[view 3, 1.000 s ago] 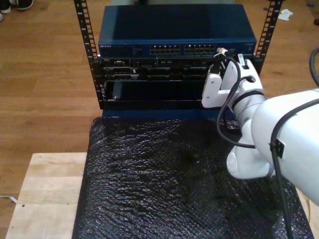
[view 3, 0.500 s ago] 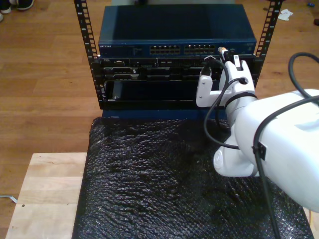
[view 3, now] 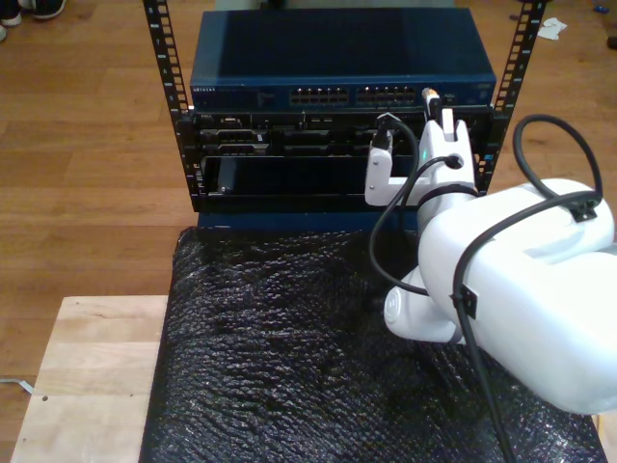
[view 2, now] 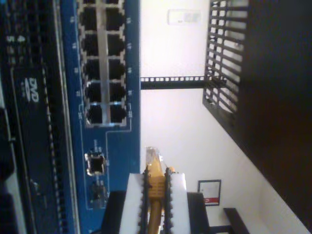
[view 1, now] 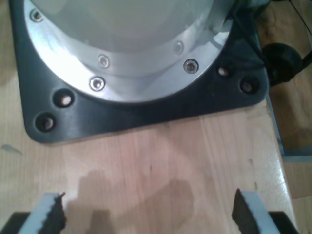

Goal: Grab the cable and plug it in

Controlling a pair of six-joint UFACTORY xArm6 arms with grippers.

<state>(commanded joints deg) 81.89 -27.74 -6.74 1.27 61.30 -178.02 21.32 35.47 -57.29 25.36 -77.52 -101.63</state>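
The yellow-orange cable (view 2: 156,183) is clamped between the white pads (view 2: 134,204) of my second gripper (view 2: 156,197), which is shut on it. Its clear plug (view 2: 152,156) sticks out past the pads, close to the blue switch's face (view 2: 63,146) and apart from it. The plug is level with a small single port (view 2: 96,163), just beyond the end of the port block (view 2: 102,63). In the exterior view my second gripper (view 3: 436,106) holds the cable's tip (view 3: 431,95) at the switch's (view 3: 337,58) front right end. My first gripper (view 1: 148,217) stands open over bare wood.
The switch sits on top of a black rack (view 3: 164,87) with dark units below it. A black bubble-wrap mat (view 3: 280,338) covers the wooden table (view 3: 87,376). A black base plate (view 1: 146,114) with a metal flange lies just ahead of my first gripper.
The second arm has swung toward the exterior view's left. Its gripper has moved slightly left along the switch's front, with the cable still in it.
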